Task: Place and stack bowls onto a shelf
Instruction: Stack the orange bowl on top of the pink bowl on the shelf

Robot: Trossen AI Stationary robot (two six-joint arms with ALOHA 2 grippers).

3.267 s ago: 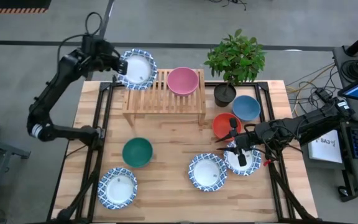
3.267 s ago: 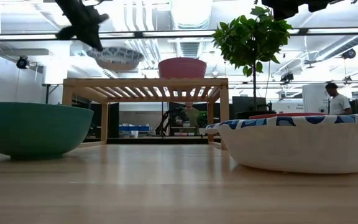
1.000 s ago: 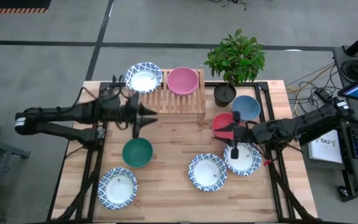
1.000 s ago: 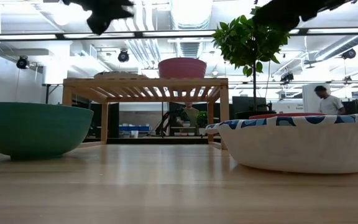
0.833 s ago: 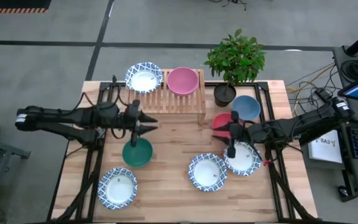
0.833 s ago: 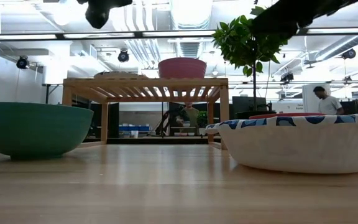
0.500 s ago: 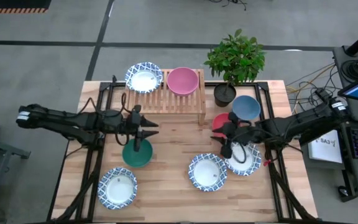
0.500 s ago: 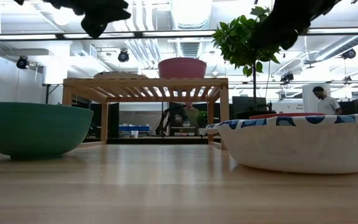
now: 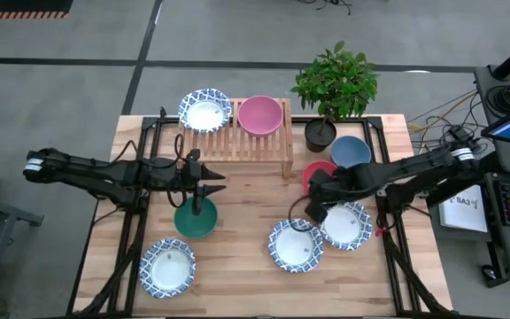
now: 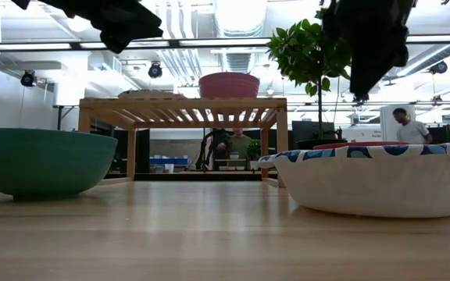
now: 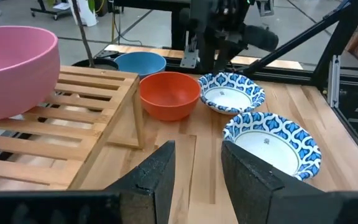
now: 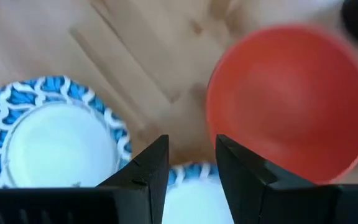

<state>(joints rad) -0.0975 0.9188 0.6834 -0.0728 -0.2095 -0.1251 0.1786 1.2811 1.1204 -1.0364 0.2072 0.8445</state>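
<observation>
A blue-and-white patterned bowl (image 9: 204,111) and a pink bowl (image 9: 260,115) stand side by side on the wooden shelf (image 9: 237,146). On the table lie a green bowl (image 9: 193,220), a red bowl (image 9: 320,173), a blue bowl (image 9: 351,152) and three patterned bowls (image 9: 167,266) (image 9: 295,245) (image 9: 351,225). My left gripper (image 9: 211,182) is open and level, just past the green bowl's far rim, pointing toward the table's right. My right gripper (image 12: 193,158) is open and points down, above the gap between the red bowl (image 12: 288,99) and two patterned bowls (image 12: 48,134).
A potted plant (image 9: 333,84) in a black pot (image 9: 320,135) stands at the far right beside the shelf. Black frame rails (image 9: 144,204) run along the table's left and right sides. Bare wood lies between the green bowl and the middle patterned bowl. People show in the room beyond.
My left gripper has gone toward the table's near edge, from beside the shelf to the green bowl's far rim. My right gripper has moved lower and slightly toward the table's far edge, and has tipped to point down. The patterned bowl that my left gripper held now stands on the shelf; the other bowls have kept still.
</observation>
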